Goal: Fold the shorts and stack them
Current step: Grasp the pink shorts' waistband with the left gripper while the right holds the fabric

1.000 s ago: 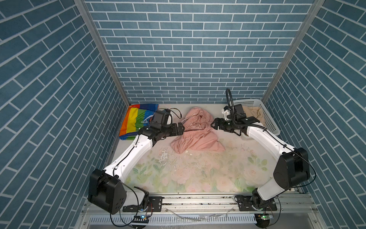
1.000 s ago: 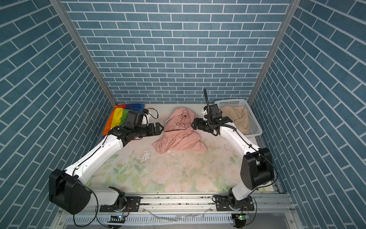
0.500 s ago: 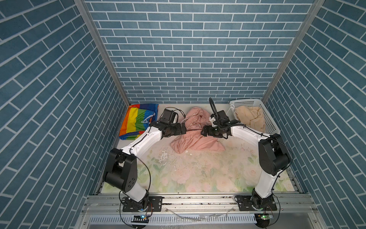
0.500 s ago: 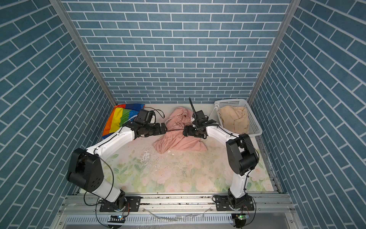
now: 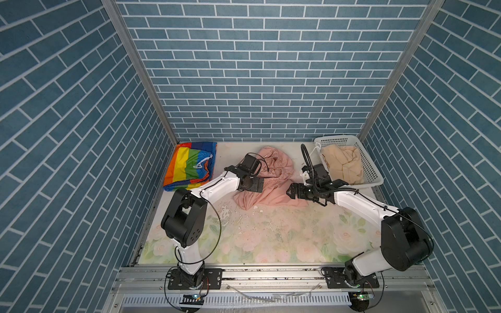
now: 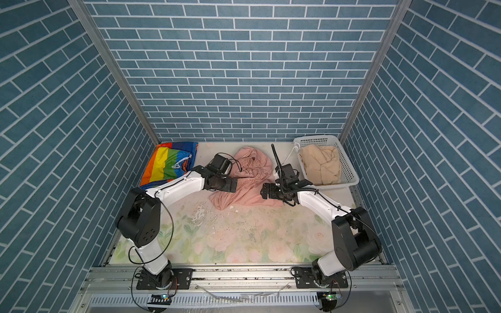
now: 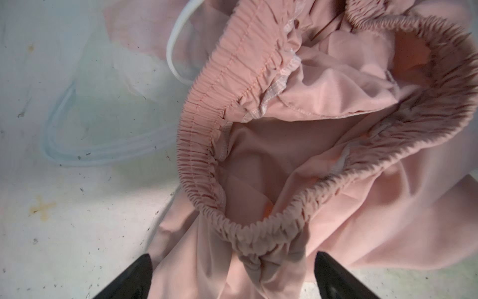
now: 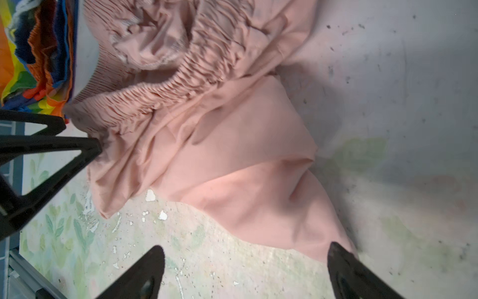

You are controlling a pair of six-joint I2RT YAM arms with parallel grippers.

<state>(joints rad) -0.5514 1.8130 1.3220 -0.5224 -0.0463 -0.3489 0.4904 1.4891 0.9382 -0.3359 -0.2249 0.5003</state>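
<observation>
Three pairs: rainbow shorts (image 5: 189,165), pink shorts (image 5: 271,189), beige shorts (image 5: 343,165) in one basket (image 5: 336,140). So, left gripper (image 5: 256,185) and right gripper (image 5: 291,191): jaws wide apart.

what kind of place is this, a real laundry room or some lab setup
Probably a staged robot test cell, not a real room: brick-print wall panels on metal posts, a left arm and right arm bolted to a rail, and a worn floral tabletop.

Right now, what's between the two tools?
Only the crumpled pink shorts lie between the left tool and the right tool, as both top views show.
</observation>
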